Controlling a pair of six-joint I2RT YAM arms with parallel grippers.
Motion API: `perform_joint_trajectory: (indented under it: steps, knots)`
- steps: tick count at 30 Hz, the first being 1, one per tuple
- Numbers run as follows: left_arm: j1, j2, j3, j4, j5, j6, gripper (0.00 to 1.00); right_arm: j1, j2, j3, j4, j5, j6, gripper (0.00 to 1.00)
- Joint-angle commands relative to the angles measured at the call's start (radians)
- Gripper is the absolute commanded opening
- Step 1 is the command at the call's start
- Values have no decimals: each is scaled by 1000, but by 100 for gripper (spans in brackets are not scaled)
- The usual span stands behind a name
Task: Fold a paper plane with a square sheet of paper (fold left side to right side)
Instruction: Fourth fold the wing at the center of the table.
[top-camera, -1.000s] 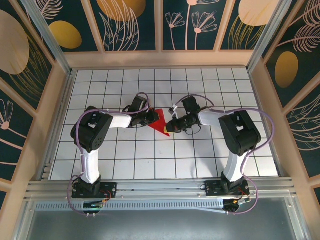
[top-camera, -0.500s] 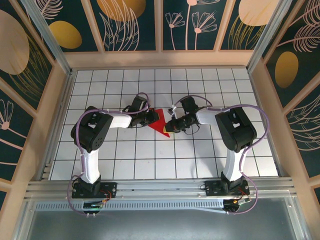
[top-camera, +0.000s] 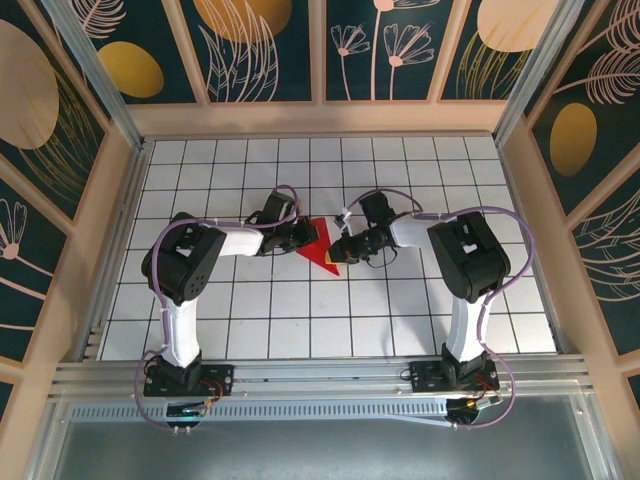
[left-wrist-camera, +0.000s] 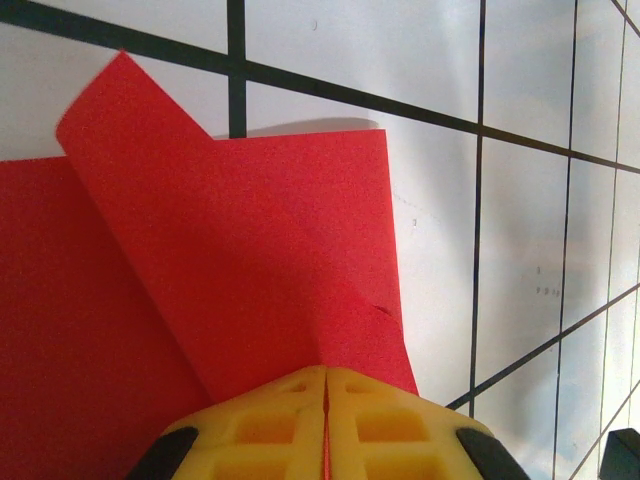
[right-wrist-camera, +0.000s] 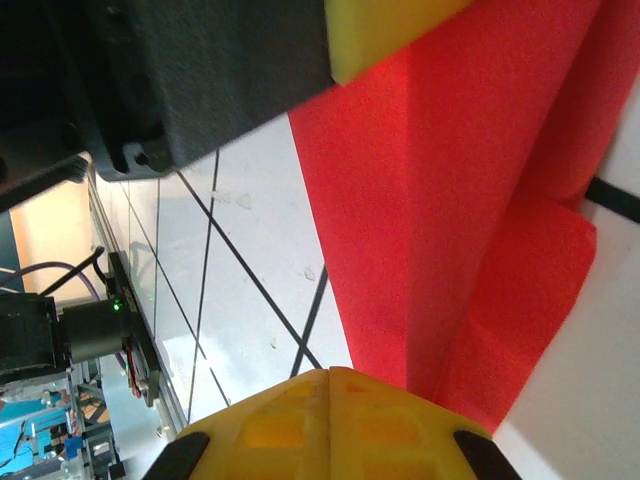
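Midway across the bench, the thin bright red paper sheet lies part-folded. Left fingers pinch its flap, and right fingers, closed, meet its edge. The left-to-right fold seems underway; next, carry the flap across and press the crease.

arms: left arm, right arm, white links, black joint housings | cables: lilac, looped | jaws: yellow, square recesses

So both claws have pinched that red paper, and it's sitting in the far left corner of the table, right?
Not quite. The left gripper and the right gripper are both shut on the red paper, but it lies near the middle of the table, between the two arms, not in the far left corner. The top external view shows this.
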Motion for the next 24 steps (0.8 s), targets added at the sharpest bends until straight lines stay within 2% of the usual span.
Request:
perform_joint_trajectory:
  steps: [1,24]
  knots:
    - [4,29,-15,-109,-61,22,9,10,4,-27,-15,9,-10,0]
    - [3,34,-13,-112,-61,19,9,18,-7,-59,-47,58,-29,0]
